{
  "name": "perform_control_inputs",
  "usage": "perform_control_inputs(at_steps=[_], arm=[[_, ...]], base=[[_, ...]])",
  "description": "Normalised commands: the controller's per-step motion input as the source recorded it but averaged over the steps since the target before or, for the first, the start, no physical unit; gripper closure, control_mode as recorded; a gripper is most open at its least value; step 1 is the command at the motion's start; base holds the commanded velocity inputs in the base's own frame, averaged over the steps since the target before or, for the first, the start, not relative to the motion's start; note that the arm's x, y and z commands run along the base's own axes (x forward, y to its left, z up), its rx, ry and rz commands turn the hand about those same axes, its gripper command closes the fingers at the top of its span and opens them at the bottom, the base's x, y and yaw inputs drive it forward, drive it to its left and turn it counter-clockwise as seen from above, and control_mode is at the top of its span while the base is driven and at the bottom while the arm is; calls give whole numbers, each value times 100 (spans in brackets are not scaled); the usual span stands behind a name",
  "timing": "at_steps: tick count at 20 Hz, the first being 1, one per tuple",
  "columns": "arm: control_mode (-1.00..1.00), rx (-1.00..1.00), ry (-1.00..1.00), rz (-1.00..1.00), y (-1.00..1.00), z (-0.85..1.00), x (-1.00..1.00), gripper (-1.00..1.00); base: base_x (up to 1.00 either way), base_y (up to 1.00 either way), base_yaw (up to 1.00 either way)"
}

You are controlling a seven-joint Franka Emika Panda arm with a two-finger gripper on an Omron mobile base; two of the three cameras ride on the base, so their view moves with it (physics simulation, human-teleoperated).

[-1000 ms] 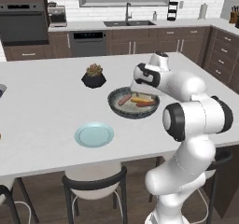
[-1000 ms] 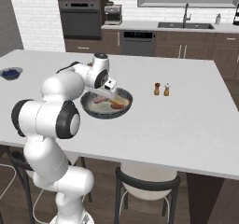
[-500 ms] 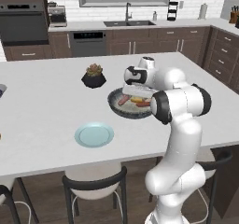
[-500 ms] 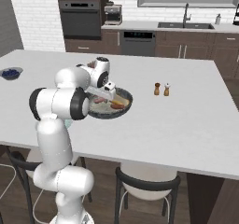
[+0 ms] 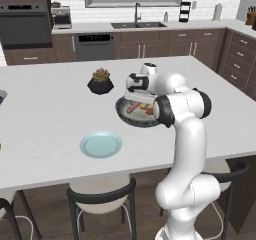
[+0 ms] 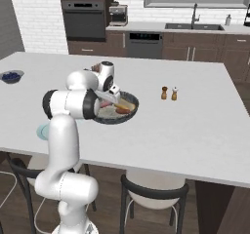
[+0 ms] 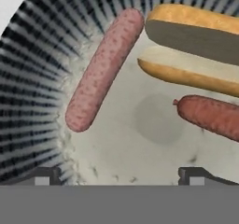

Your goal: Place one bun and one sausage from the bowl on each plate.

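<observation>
Nearest the base, on the pale grey tabletop (image 5: 45,159), lies the plain pale teal-blue round plate (image 5: 101,144), bare, near the front edge; in the right base view a sliver of it (image 6: 41,131) shows behind the white arm; beyond it, toward the middle of the tabletop, sits the wide shallow dark grey-black bowl with a paler speckled inside (image 5: 131,119), seen from the other side too (image 6: 108,119), with the claw (image 7: 119,174) hanging low over it, its two dark fingertips (image 7: 43,176) spread wide apart and grasping nothing; under the claw, on the bowl's pale floor (image 7: 154,148), a long pinkish sausage (image 7: 105,66) lies slanted against the ribbed dark wall; a second, redder sausage (image 7: 210,116) lies apart from it toward the other fingertip; past that sausage rests one pale golden bun, split open into two halves; all three pieces lie inside the bowl; farther along the tabletop, just beside the bowl, stands a black faceted plant pot with a reddish-green succulent (image 5: 100,82); well apart, a pair of small shakers, one brown and one white (image 6: 169,93), stand close together; at the far left edge rests a small grey-blue bowl of dark blue berries (image 6: 10,76).
</observation>
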Motion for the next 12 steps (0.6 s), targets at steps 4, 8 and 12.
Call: perform_control_inputs(at_steps=[4, 8, 12], arm=[[-100, -3, 0, 0, 1, -34, 7, -100], [-100, -7, 0, 0, 3, -42, 1, -100], [-100, -1, -8, -2, 12, -5, 16, -100]], base=[[0, 0, 0], [0, 0, 0], [0, 0, 0]])
